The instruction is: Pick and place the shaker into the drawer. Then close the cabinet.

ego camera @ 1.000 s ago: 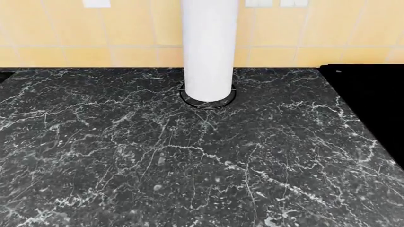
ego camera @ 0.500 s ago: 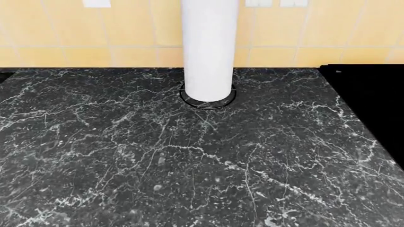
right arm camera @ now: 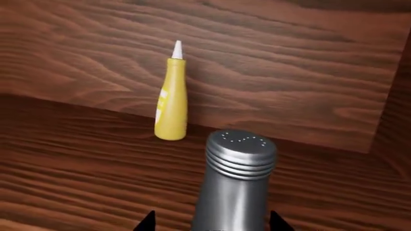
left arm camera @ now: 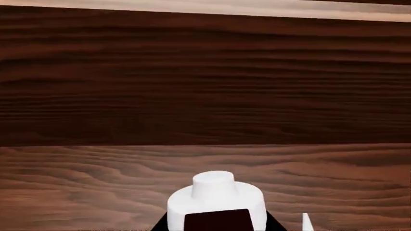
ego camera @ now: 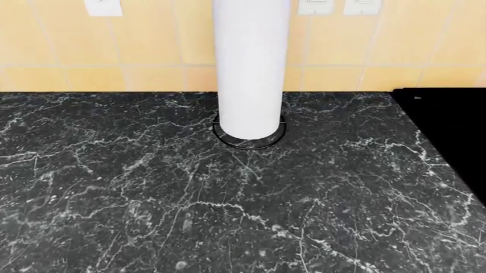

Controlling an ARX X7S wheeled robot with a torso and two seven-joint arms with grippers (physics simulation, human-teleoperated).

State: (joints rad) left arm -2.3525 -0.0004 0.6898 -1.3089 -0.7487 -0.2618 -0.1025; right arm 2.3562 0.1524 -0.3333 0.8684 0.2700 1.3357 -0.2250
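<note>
Right claw (right arm camera: pixel 211 226) grasps the shaker (right arm camera: pixel 235 180) in the cabinet (right arm camera: pixel 289 91). Lift it out upright, clear of the yellow bottle (right arm camera: pixel 171 98). Left claw state: cannot tell.

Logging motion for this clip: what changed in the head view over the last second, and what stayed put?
Only the view shifted: the white cylindrical column and its dark ring base sit lower in frame, and more of the yellow tiled wall shows, with its white outlet plates in fuller view, so the head camera seems to have tilted up. Nothing on the black marble countertop moved. No arm entered the head view.
</note>
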